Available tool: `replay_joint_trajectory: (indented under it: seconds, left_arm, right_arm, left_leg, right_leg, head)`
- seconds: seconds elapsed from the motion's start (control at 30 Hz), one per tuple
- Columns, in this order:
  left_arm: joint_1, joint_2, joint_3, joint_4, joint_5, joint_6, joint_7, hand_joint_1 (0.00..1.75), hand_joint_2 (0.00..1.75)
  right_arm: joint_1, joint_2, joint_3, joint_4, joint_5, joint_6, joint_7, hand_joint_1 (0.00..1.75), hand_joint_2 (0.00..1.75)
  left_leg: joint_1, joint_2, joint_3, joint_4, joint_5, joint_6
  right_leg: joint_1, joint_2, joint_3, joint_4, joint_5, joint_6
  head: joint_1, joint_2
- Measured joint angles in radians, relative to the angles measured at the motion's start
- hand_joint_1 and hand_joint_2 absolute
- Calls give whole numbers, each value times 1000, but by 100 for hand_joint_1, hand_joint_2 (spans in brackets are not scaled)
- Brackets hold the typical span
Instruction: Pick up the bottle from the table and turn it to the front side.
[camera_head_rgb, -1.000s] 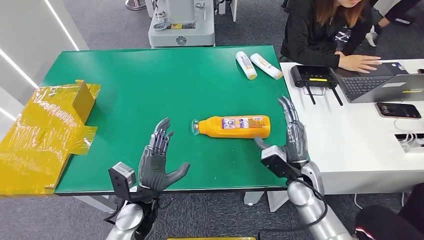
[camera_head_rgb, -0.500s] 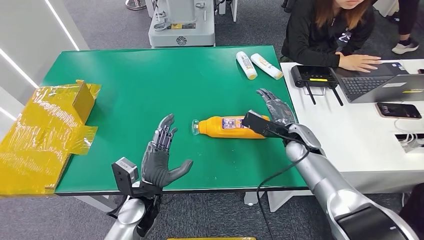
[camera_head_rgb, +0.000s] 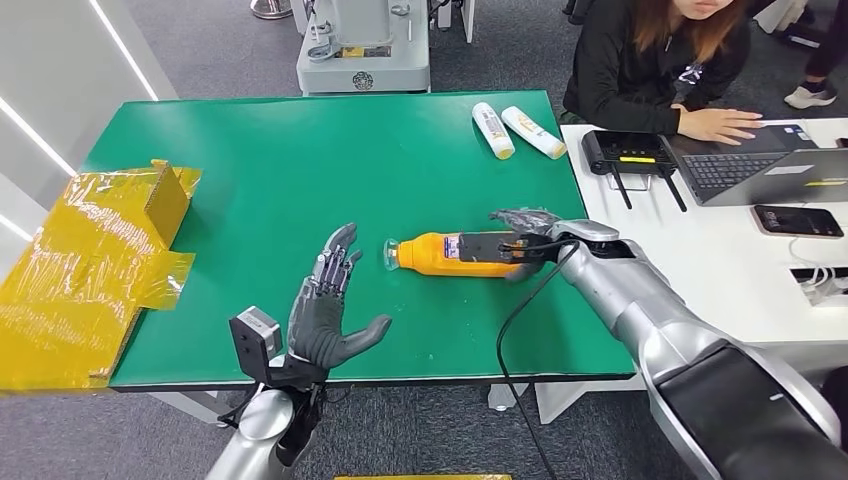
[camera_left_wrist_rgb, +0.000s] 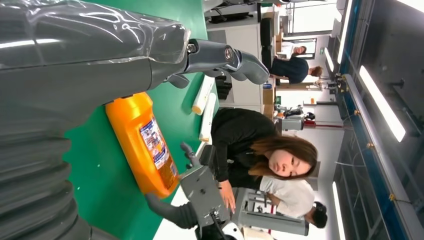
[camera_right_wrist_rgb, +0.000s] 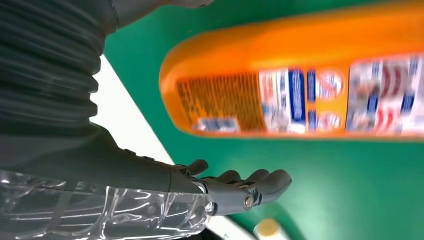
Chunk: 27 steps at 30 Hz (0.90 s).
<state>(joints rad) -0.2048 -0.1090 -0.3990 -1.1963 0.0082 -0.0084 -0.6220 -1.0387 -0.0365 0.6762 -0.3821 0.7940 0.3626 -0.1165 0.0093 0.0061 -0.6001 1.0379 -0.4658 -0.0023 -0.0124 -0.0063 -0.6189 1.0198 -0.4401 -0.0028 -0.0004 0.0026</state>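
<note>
Meanwhile right hand (camera_head_rgb: 525, 232) hovers spread around base of orange bottle (camera_head_rgb: 440, 254) lying on green table (camera_head_rgb: 250, 150), contact unclear; left hand (camera_head_rgb: 325, 315) spread, holding nothing.

Silver arms, both; dark grey left hand (camera_head_rgb: 325, 315) and right hand (camera_head_rgb: 527, 232), grey ribbed wrist covers, black cable (camera_head_rgb: 512, 330) along the right.

head: high, looking down at table (camera_head_rgb: 250, 150) | wrists: close, turned sideways | all share bottle (camera_head_rgb: 445, 254)
</note>
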Motion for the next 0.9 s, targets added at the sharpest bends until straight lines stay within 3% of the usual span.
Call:
replay_joint_trajectory:
  seconds: [0.37, 0.63, 0.7, 0.77, 0.83, 0.9]
  left_arm:
    - [1, 8, 0, 0, 10, 10, 0, 0, 175]
    - [14, 16, 0, 10, 32, 43, -23, 0, 175]
    - [21, 17, 0, 17, 36, 51, -29, 0, 175]
    - [31, 17, 0, 23, 39, 58, -34, 0, 175]
    - [41, 18, 0, 27, 40, 63, -38, 0, 175]
    - [48, 18, 1, 32, 40, 66, -41, 0, 175]
  right_arm:
    - [-1, -5, 63, 33, 12, 36, -11, 0, 175]
    - [25, -52, 134, 35, 41, -26, -65, 5, 175]
    - [39, -62, 157, 35, 59, -57, -69, 18, 175]
    - [53, -71, 183, 34, 81, -96, -66, 57, 175]
    - [62, -78, 209, 33, 98, -130, -59, 121, 175]
    - [68, -86, 231, 30, 108, -155, -54, 159, 175]
  left_leg:
    - [0, 0, 0, 1, 0, 0]
    - [0, 0, 0, 1, 0, 0]
    - [0, 0, 0, 1, 0, 0]
    - [0, 0, 0, 1, 0, 0]
    - [0, 0, 0, 1, 0, 1]
    - [0, 0, 1, 1, -1, 1]
  right_leg:
    - [0, 0, 0, 0, 0, 0]
    - [0, -1, 0, 0, 0, 0]
    - [0, 0, 0, 0, 0, 0]
    - [0, 0, 1, 0, 0, 0]
    - [0, 0, 1, -1, 0, 0]
    - [0, 0, 1, -1, 0, 0]
  head:
    - [0, 0]
    - [0, 0]
    - [0, 0]
    - [0, 0]
    - [0, 0]
    - [0, 0]
